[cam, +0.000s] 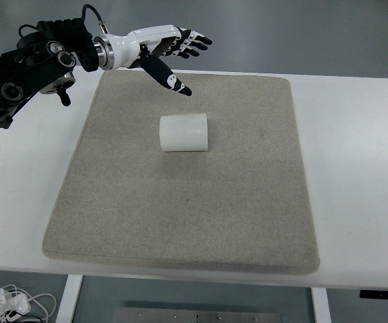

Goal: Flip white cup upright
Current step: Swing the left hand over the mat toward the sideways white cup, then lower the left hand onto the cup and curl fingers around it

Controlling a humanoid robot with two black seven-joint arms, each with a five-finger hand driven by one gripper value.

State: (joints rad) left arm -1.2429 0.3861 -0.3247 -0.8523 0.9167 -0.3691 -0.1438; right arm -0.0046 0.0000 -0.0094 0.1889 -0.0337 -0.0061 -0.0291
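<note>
Centrally, a white cup point(184, 132) is seen lying on its side on a grey-beige mat point(180, 215), its length running left to right; which end is the open mouth cannot quite be told from this steep view. The mat is spread over a white bench point(356, 168), whose surface shows bare on both sides. The left hand point(170, 50) is held out from the picture's upper left above the far edge of the mat — its fingers point(195, 40) are stretched flat and apart, its thumb point(169, 77) is angled down toward the cup, and nothing is gripped. The hand and the cup are kept apart. Below the bench's near edge, a bundle of white cable point(9, 303) is visible on the floor.
</note>
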